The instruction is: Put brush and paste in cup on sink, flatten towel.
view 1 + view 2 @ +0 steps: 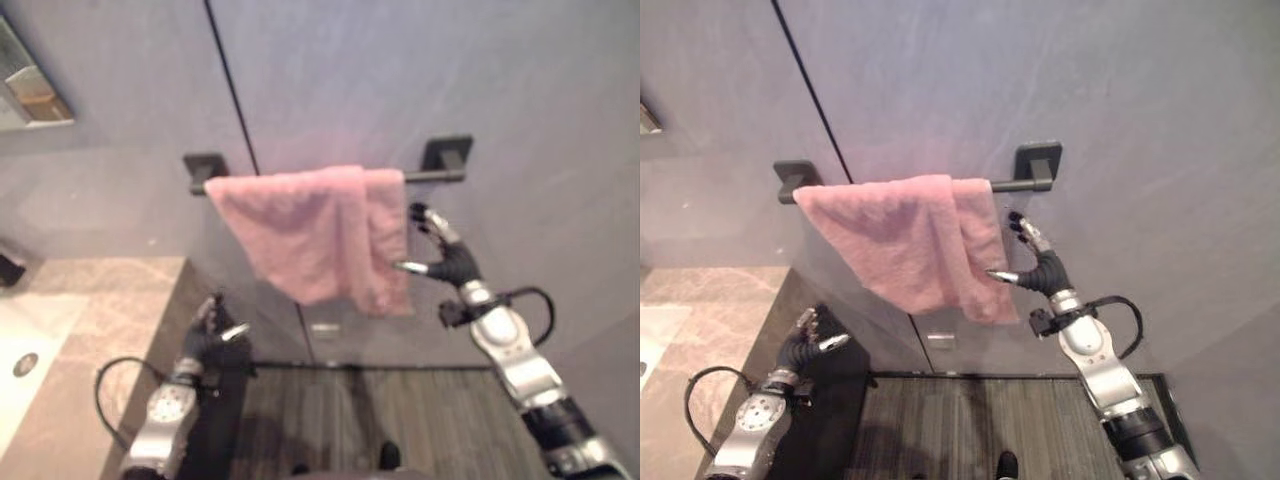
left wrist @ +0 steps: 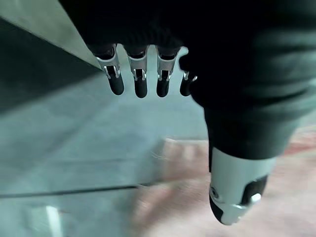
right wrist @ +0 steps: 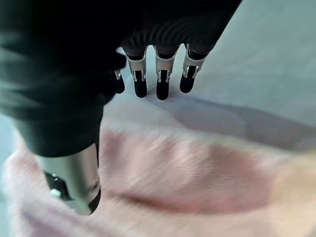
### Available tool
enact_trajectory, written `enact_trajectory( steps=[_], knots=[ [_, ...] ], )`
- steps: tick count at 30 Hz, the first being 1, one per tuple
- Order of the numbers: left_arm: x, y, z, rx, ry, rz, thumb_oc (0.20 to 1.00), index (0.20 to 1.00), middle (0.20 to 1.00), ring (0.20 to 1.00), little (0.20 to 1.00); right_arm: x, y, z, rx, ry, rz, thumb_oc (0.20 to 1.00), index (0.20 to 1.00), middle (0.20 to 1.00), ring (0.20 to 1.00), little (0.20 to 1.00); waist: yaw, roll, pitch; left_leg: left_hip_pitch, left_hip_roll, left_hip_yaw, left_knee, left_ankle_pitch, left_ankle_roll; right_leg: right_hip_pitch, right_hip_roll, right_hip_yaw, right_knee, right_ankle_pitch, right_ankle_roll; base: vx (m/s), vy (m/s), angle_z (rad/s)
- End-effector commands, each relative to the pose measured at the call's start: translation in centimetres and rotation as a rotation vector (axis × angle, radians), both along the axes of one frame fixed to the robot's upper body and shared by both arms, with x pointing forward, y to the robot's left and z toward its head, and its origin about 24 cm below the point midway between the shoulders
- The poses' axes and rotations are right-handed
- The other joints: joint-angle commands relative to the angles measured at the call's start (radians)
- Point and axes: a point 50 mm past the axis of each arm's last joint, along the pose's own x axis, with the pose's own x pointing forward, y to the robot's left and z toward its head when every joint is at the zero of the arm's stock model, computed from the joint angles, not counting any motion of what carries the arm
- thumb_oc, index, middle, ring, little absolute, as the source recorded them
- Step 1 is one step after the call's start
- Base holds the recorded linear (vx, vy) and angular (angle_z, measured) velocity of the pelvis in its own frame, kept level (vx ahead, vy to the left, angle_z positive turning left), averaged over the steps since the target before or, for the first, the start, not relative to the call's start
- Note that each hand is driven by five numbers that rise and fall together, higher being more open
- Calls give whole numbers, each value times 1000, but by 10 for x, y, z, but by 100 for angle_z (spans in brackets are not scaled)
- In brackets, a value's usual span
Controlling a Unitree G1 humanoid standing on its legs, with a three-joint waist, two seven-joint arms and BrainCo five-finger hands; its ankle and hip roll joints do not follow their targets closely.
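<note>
A pink towel (image 1: 910, 245) hangs over a black rail (image 1: 1015, 183) on a pale grey-blue wall (image 1: 1140, 120). The counter (image 1: 100, 330) is beige marble with faint veining, the sink (image 1: 25, 350) white. The floor (image 1: 980, 420) is dark, striped wood. Both hands (image 1: 1035, 262) (image 1: 805, 340) are silver with dark tips

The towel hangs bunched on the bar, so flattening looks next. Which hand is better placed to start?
Probably the right hand: it is raised, open, right beside the pink towel's doubled-up right edge, below the bar. The left hand hangs low by the counter, left of the towel.
</note>
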Motion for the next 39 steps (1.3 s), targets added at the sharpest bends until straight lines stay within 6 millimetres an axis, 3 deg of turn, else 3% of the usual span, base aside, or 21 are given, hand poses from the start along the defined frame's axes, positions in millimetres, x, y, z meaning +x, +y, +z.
enact_trajectory(
  steps=[1,2,3,4,5,6,7,13,16,19,20,21,22,27,31,39],
  knots=[
    [1,17,-8,84,43,47,1000,1000,1000,1000,1000,-1,-20,-6,-29,-16,-102,1000,1000,1000,1000,1000,-9,-48,-15,37,47,9,13,-20,-35,63,-37,2,5,-59,39,2,-12,-5],
    [-6,18,-19,88,102,63,1000,1000,1000,1000,1000,-5,-28,-18,-57,34,-137,1000,1000,1000,1000,1000,-14,-47,-15,39,48,11,13,-21,-36,65,-36,4,5,-60,39,3,-12,-3],
    [-5,18,-19,88,101,62,1000,1000,1000,1000,1000,-5,-28,-18,-57,33,-137,1000,1000,1000,1000,1000,-13,-47,-16,37,47,12,13,-19,-36,62,-36,5,5,-59,39,0,0,0],
    [-19,17,-42,74,213,108,1000,1000,1000,1000,1000,-16,-42,-49,-69,160,-215,1000,1000,1000,1000,1000,-23,-47,-15,38,47,16,13,-19,-38,60,-35,9,5,-57,39,0,0,0],
    [-25,18,-51,82,269,119,1000,1000,1000,1000,1000,-20,-49,-62,-92,219,-245,1000,1000,1000,1000,1000,-27,-47,-15,40,47,18,13,-20,-38,62,-35,10,5,-58,39,0,0,0],
    [-43,15,-74,86,410,136,1000,1000,1000,1000,1000,-32,-63,-92,-140,356,-314,1000,1000,1000,1000,1000,-34,-46,-17,42,47,21,13,-21,-39,61,-33,13,5,-57,39,7,-7,-4],
    [-43,15,-74,86,409,137,1000,1000,1000,1000,1000,-32,-63,-92,-140,355,-314,1000,1000,1000,1000,1000,-33,-47,-18,40,47,22,13,-20,-39,59,-33,14,5,-56,38,4,-7,-6],
    [-90,4,-113,64,722,178,1000,1000,1000,1000,1000,-74,-85,-170,-252,780,-417,1000,1000,1000,1000,1000,-43,-52,-20,45,48,31,13,-24,-43,57,-28,25,5,-54,36,0,-8,-10],
    [-113,0,-123,81,854,162,1000,1000,1000,1000,1000,-113,-86,-207,-233,1032,-467,1000,1000,1000,1000,1000,-40,-56,-25,44,47,29,13,-23,-44,55,-26,27,5,-54,34,-7,-11,-3],
    [-130,-1,-129,109,956,130,1000,1000,1000,1000,1000,-156,-86,-232,-197,1275,-546,1000,1000,1000,1000,1000,-32,-57,-33,42,48,23,13,-24,-44,57,-26,20,5,-57,34,0,0,0],
    [-130,-1,-129,109,955,130,1000,1000,1000,1000,1000,-156,-86,-232,-197,1274,-546,1000,1000,1000,1000,1000,-32,-57,-34,40,47,23,13,-24,-44,55,-26,20,5,-56,34,0,0,0],
    [-141,0,-131,124,1011,136,1000,1000,1000,1000,1000,-179,-83,-241,-228,1397,-554,1000,1000,1000,1000,1000,-26,-58,-37,40,48,17,13,-24,-43,59,-27,17,5,-57,33,0,0,0],
    [-142,0,-131,123,1017,138,1000,1000,1000,1000,1000,-185,-82,-242,-247,1426,-546,1000,1000,1000,1000,1000,-24,-59,-40,38,48,16,13,-24,-43,58,-27,16,5,-56,32,0,0,0],
    [-152,-4,-133,66,1024,186,1000,1000,1000,1000,1000,-196,-72,-248,-165,1433,-534,1000,1000,1000,1000,1000,-22,-61,-41,30,46,0,13,-20,-44,59,-28,6,5,-56,32,-1,-2,1],
    [-154,-8,-134,62,1028,167,1000,1000,1000,1000,1000,-193,-66,-249,-133,1415,-516,1000,1000,1000,1000,1000,-24,-59,-38,27,46,-1,13,-19,-43,57,-28,5,5,-54,31,-3,-2,1],
    [-139,-12,-133,51,966,151,1000,1000,1000,1000,1000,-182,-70,-245,-153,1372,-511,1000,1000,1000,1000,1000,-23,-54,-34,23,45,-4,13,-20,-42,53,-30,2,5,-52,34,0,0,0]
  ],
)
